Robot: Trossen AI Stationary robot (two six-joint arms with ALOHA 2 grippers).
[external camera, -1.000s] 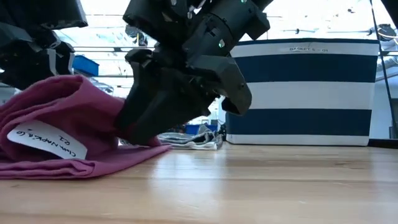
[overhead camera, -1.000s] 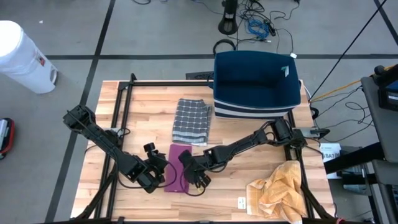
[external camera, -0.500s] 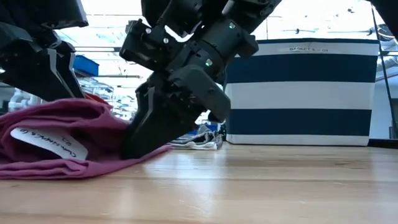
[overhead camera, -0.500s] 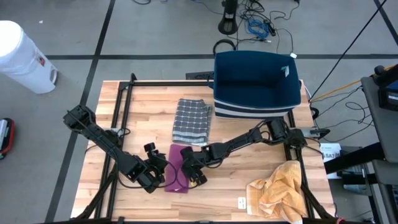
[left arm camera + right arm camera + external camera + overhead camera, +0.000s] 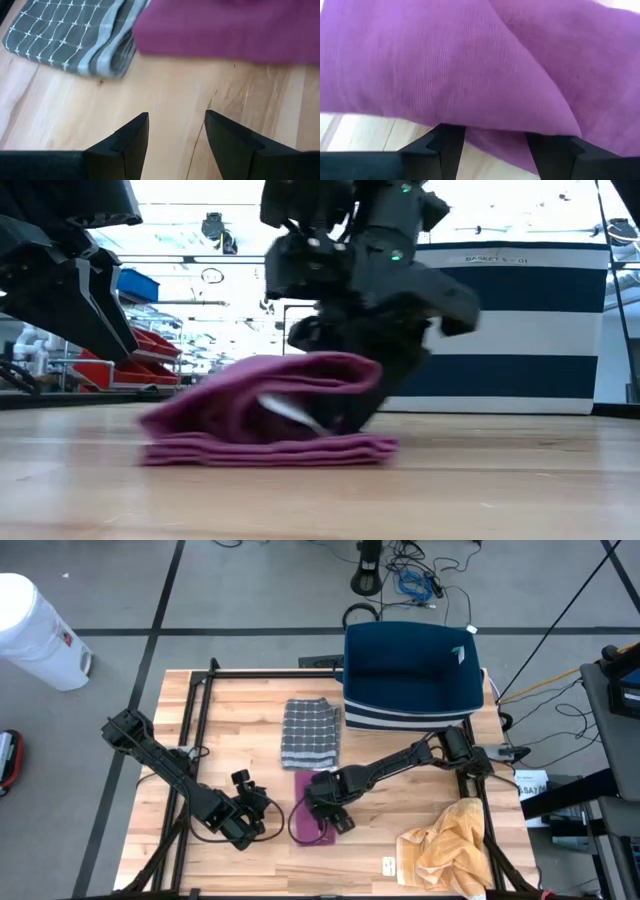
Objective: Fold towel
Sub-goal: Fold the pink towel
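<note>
Fills nearly the whole frame: folded purple ribbed cloth towel (image 5: 485, 65). Pokes under its lower edge: two dark parted fingers (image 5: 442, 150). Shows bottom left: pale wooden tabletop (image 5: 355, 132).

Matt purple ribbed cloth towel (image 5: 310, 822), smooth pale wood table (image 5: 240, 730)

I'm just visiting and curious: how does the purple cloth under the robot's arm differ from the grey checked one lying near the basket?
The purple towel is plain; the grey towel has a white grid pattern. The purple towel sits under the right gripper, its top layer humped up loosely; the grey towel lies flat and neat with no gripper on it. The purple towel lies nearer the table's front edge; the grey towel lies beside the blue basket. Both are folded and rest on the wooden table.
</note>
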